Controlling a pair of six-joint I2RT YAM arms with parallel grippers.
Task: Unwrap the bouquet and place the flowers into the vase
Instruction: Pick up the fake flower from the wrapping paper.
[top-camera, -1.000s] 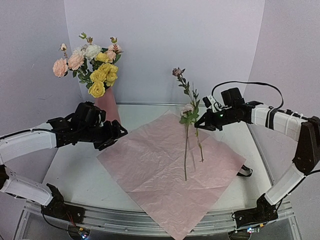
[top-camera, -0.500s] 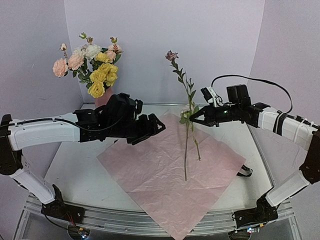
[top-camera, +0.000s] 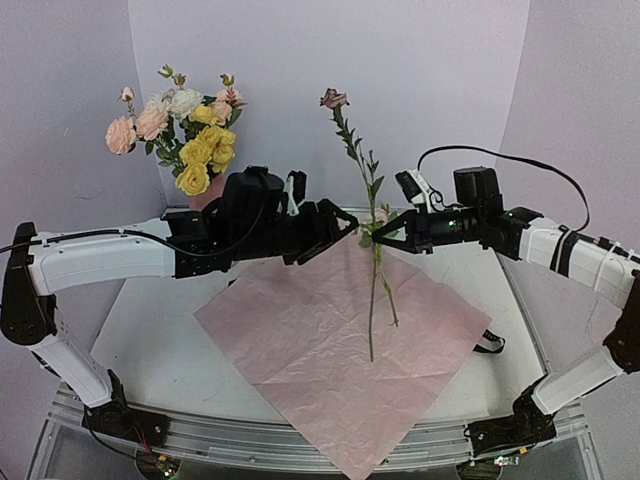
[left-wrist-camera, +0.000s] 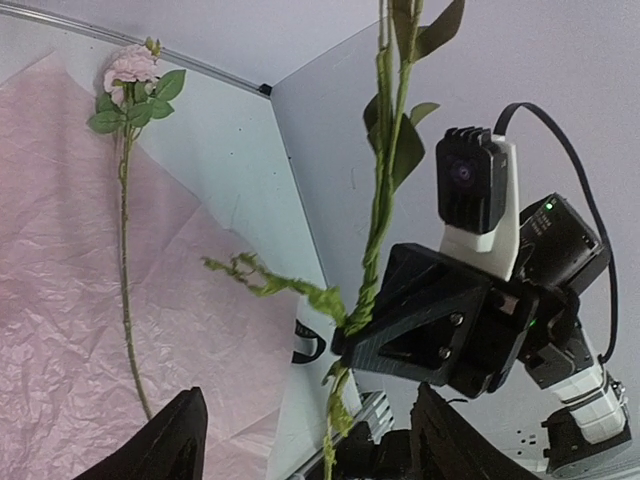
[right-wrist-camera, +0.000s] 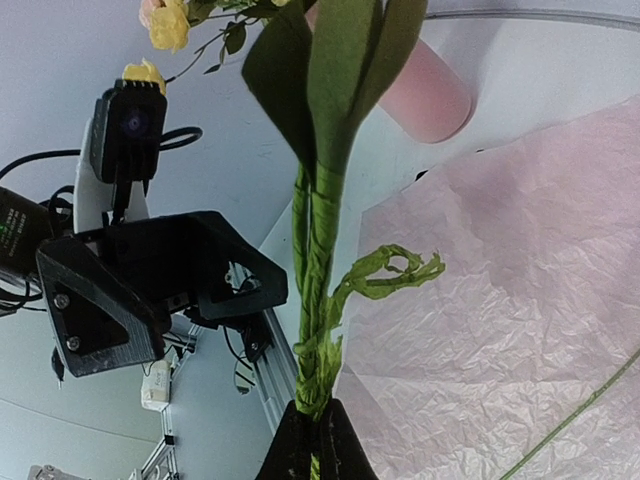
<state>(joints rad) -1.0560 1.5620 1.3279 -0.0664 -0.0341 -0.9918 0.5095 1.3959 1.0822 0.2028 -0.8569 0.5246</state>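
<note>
Hiding most of vase (top-camera: 204, 199): left arm (top-camera: 100, 262)

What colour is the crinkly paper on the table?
Pale pink. The crinkled paper sheet shows best in the top external view.

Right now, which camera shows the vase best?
The right wrist view: the vase shows its body clear beyond the stems held in the right jaws, with only its upper end behind a leaf. The top view gives just a sliver under the blooms, the left arm covering the rest. The left wrist view does not show it.
</note>
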